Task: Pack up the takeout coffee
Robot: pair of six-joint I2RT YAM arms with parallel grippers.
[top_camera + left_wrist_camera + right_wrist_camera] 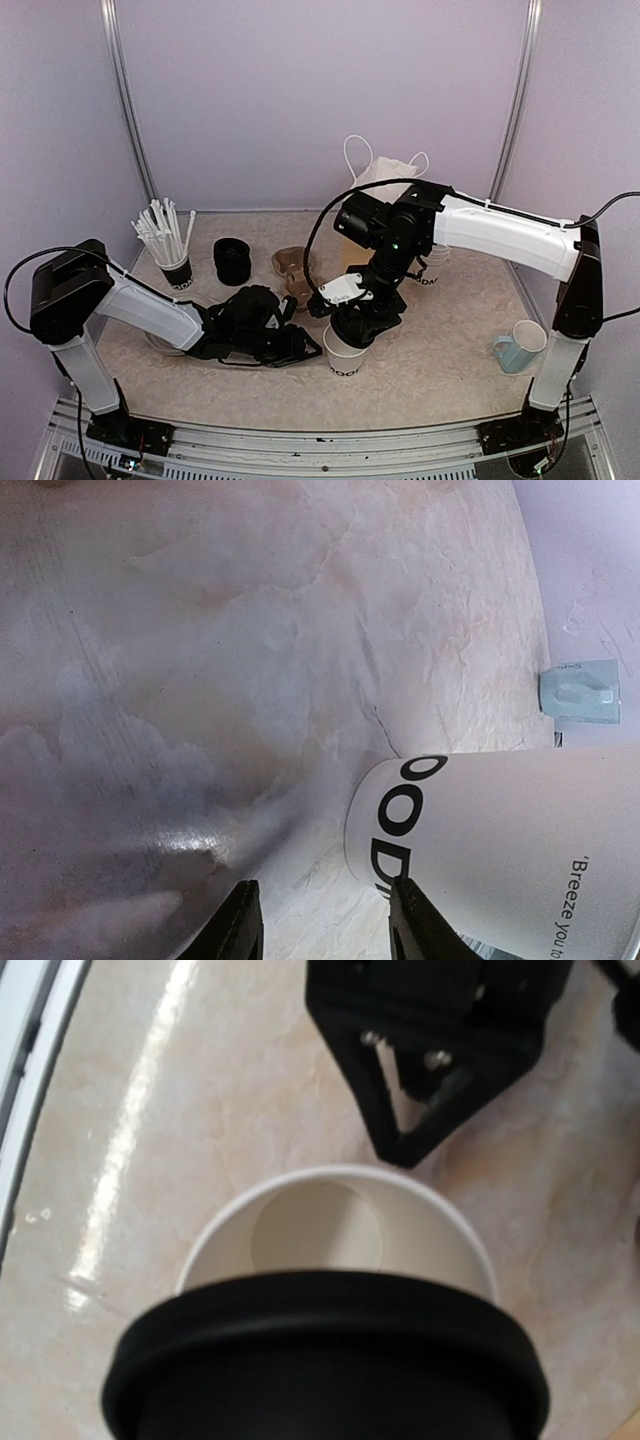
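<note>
1. Coffee cup (345, 358) is standing upright on the table (450, 340), front middle, with its mouth uncovered and its lettering facing the near edge.
2. Right gripper (358, 322) is hovering straight over it, clamping a black lid (325, 1360). The lid is sitting just above the rim, not seated, and in the right wrist view part of the cup mouth is showing past it. It is probably being lined up for a press-down.
3. Left gripper (325, 930) is lying low on the table just beside the cup's base, with its fingers apart and nothing between them. One fingertip (415, 920) is overlapping the cup wall in the left wrist view, and I cannot tell whether it is touching.
4. My read is that the left arm is bracing the cup so it is not sliding or tipping while the lid is going on.
5. Second lettered cup (430, 270) is standing behind the right arm with its top partly hidden, but it looks unlidded.
6. Cardboard carrier (292, 268) and white bag (385, 175) are waiting further back, and neither cup is sitting in them. Packing proper is not yet begun, by my judgement.
7. Risk: a lid going on crooked could be tipping the light cup over.
</note>
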